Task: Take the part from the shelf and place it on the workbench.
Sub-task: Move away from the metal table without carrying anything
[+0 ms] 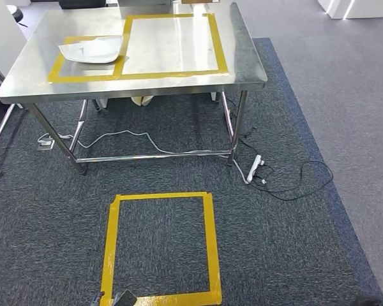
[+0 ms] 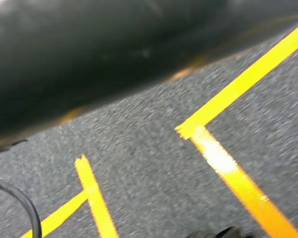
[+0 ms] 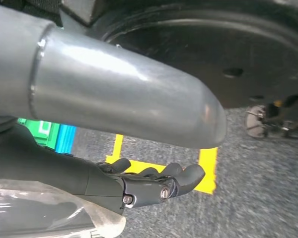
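Observation:
A pale, plastic-wrapped part (image 1: pixel 90 49) lies on the steel workbench (image 1: pixel 237 57), inside the left yellow-taped rectangle. In the right wrist view my right hand (image 3: pixel 155 186) hangs low over the carpet, its dark fingers lightly curled. Shiny clear plastic shows below the wrist, and the hand holds nothing. The thick grey thumb (image 3: pixel 121 94) lies above the fingers. Dark tips of my left hand (image 1: pixel 116 298) peek in at the lower edge of the head view, and how they are set is hidden.
A yellow tape square (image 1: pixel 161 245) marks the carpet in front of me, short of the workbench. Cables and a power strip (image 1: pixel 255 168) lie by the bench's right legs. A green and blue box (image 3: pixel 53 136) shows behind the right hand.

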Available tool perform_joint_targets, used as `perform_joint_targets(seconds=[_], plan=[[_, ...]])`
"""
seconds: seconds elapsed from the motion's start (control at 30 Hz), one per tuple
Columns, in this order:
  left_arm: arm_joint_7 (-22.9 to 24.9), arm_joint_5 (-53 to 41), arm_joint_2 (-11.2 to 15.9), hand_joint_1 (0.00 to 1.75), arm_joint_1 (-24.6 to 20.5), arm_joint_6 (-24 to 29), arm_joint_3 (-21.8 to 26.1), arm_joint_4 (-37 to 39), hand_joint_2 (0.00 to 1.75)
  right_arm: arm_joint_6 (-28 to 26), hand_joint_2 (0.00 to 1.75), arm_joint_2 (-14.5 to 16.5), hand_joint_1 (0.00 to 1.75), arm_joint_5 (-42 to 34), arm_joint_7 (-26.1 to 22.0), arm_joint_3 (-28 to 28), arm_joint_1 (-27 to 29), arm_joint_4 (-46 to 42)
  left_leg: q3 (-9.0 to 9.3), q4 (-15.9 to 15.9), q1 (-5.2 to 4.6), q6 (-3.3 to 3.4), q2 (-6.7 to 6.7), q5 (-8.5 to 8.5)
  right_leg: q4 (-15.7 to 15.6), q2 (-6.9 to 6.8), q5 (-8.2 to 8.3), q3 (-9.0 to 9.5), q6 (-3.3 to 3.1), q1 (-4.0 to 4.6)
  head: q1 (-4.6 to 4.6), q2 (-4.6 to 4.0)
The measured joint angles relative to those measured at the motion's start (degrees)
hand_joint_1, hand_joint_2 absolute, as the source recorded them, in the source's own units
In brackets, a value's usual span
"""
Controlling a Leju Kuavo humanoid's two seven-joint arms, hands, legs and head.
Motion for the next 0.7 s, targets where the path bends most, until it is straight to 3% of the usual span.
perform_joint_targets(seconds=[0.03,0.1,0.13,0.2,0.23,0.3,0.37,0.4,0.43,0.47,0.5,0.53,0.6,0.63,0.7], plan=[[0.00,0.00,-0.01,0.00,-0.09,0.00,0.00,0.09,0.00,0.00,0.00,0.00,0.00,0.00,0.00,-0.02,-0.01,0.00,3.06,-3.98,0.01,0.05,-0.01,0.22,0.75,0.01,0.37,-1.15,0.28,0.00,-0.03,0.01],[-0.01,0.00,-0.03,0.00,-0.31,0.00,0.00,0.27,0.00,0.00,0.00,0.00,0.00,0.00,0.00,-0.05,-0.02,0.01,7.79,-11.28,-0.17,0.61,-0.08,-1.52,1.90,0.02,1.12,-2.75,0.94,0.05,-0.04,0.02],[-0.01,0.00,-0.03,0.00,-0.42,0.00,0.00,0.39,0.00,0.00,0.00,0.00,0.00,0.00,0.00,-0.07,-0.03,0.02,8.57,-13.07,-0.33,0.99,-0.12,-2.39,2.18,0.01,1.60,-3.27,1.29,0.06,-0.01,0.02],[-0.01,0.04,-0.05,0.00,-0.46,-0.01,0.00,0.69,0.00,-0.01,0.00,-0.01,0.00,-0.01,0.00,-0.10,0.04,0.09,7.75,-13.68,-0.41,2.06,-0.02,-2.14,2.43,0.13,2.22,-3.99,2.07,-0.07,-0.03,0.01],[0.00,0.07,-0.08,0.00,-0.47,-0.01,0.00,0.82,0.00,-0.02,0.00,-0.01,0.00,-0.01,0.00,-0.12,0.12,0.15,7.09,-13.73,-0.37,2.72,0.09,-1.57,3.03,0.31,1.25,-4.41,2.43,-0.15,0.00,0.00],[0.00,0.09,-0.16,0.00,-0.52,-0.02,0.00,1.01,0.00,-0.04,0.00,-0.02,0.00,-0.01,0.03,-0.20,0.21,0.24,5.47,-13.85,-0.28,3.75,0.31,-0.09,6.90,0.80,-3.81,-5.76,2.96,-0.30,0.13,0.00],[0.00,0.09,-0.22,0.00,-0.54,-0.02,0.01,1.09,0.00,-0.04,0.00,-0.02,0.00,-0.01,0.06,-0.35,0.17,0.25,3.50,-13.81,-0.38,4.03,0.34,1.53,13.52,1.03,-9.07,-7.07,3.25,-0.33,0.32,0.01],[0.00,0.09,-0.24,0.00,-0.53,-0.02,0.02,1.14,0.00,-0.04,0.00,-0.03,0.00,-0.02,0.07,-0.43,0.15,0.25,2.39,-13.76,-0.43,4.00,0.36,2.42,16.30,1.06,-9.73,-7.08,3.32,-0.33,0.37,0.00],[0.00,0.09,-0.25,0.00,-0.52,-0.02,0.02,1.19,0.00,-0.04,0.00,-0.03,0.00,-0.01,0.07,-0.48,0.12,0.26,1.26,-13.71,-0.46,3.92,0.38,3.31,17.70,1.07,-8.84,-6.40,3.33,-0.33,0.37,0.00],[0.00,0.09,-0.27,0.00,-0.53,-0.02,0.02,1.23,0.00,-0.04,0.00,-0.04,0.00,-0.01,0.07,-0.51,0.11,0.26,0.13,-13.66,-0.46,3.80,0.39,4.19,17.35,1.07,-6.94,-4.83,3.29,-0.33,0.36,0.01],[0.00,0.09,-0.29,0.00,-0.54,-0.02,0.02,1.26,0.00,-0.04,0.00,-0.04,0.00,-0.01,0.07,-0.52,0.08,0.26,-0.83,-13.61,-0.46,3.63,0.38,5.06,15.16,1.08,-5.02,-2.31,3.20,-0.33,0.37,0.01],[0.00,0.09,-0.32,0.00,-0.58,-0.02,0.02,1.28,0.00,-0.04,0.00,-0.04,0.00,0.00,0.06,-0.54,-0.03,0.26,-1.58,-13.54,-0.49,3.42,0.36,5.83,11.27,1.12,-4.25,1.10,3.02,-0.31,0.38,0.01],[0.00,0.09,-0.38,0.00,-0.68,-0.02,0.02,1.30,0.00,-0.04,0.00,-0.04,0.00,0.00,0.03,-0.55,-0.25,0.26,-2.42,-13.42,-0.59,2.86,0.32,7.28,2.06,1.25,-5.76,7.73,2.40,-0.16,0.43,0.02],[0.00,0.09,-0.40,0.00,-0.74,-0.02,0.02,1.32,0.00,-0.04,0.00,-0.05,0.00,0.00,0.01,-0.56,-0.29,0.26,-2.61,-13.51,-0.58,2.52,0.33,8.00,-0.89,1.33,-6.82,9.48,2.04,0.00,0.47,0.02],[0.00,0.09,-0.40,0.00,-0.75,-0.02,0.01,1.43,0.00,-0.04,0.00,-0.06,0.00,-0.01,0.00,-0.57,-0.18,0.27,-2.86,-13.92,-0.41,1.74,0.33,9.23,-2.23,1.28,-6.74,9.29,1.17,0.14,0.47,0.01]])
